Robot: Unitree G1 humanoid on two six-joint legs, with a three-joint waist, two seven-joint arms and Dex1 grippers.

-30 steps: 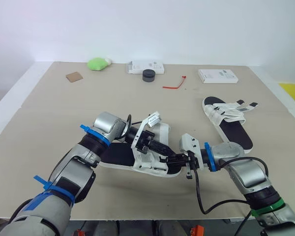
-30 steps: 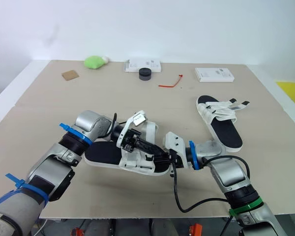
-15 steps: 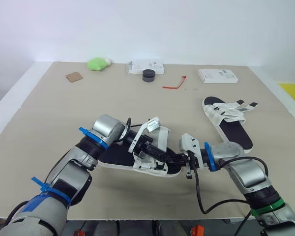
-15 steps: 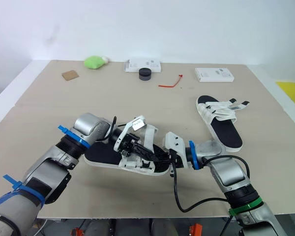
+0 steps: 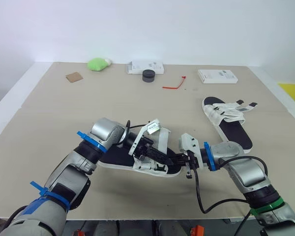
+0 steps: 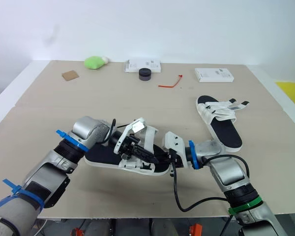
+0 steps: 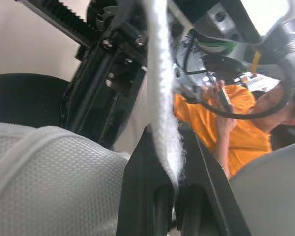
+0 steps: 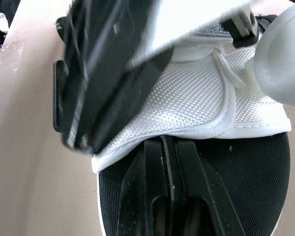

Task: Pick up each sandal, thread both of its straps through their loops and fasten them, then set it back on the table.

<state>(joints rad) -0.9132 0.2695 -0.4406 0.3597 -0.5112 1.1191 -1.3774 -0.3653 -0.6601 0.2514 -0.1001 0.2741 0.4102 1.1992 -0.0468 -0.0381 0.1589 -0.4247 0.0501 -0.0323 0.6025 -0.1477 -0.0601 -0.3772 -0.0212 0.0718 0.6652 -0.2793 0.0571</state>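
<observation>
Near the front edge of the table, the sandal lies with its black footbed up, between the 2 grippers. The other sandal rests well apart on the right side. The left gripper is closed narrow on a white strap, which runs up thin between its 2 fingers in the left wrist view. The right gripper has its fingers pressed together, with the tips at the rim of the white upper; whether some fabric is caught between them I cannot tell. I think the step in hand is to bring the strap to its loop, which I cannot make out. The main danger is that the strap slips out, because only its thin edge is pinched and the fabric is soft, so a pull at an angle can draw it free. Another danger is that the sandal slides or turns on the table when the left arm pulls, since the right gripper perhaps only touches it and does not hold it. Also the 2 grippers work very close over the same upper, so a small wrong move can knock them together. If the strap has a rough fastening face, it may stick to the upper before it passes the loop.
</observation>
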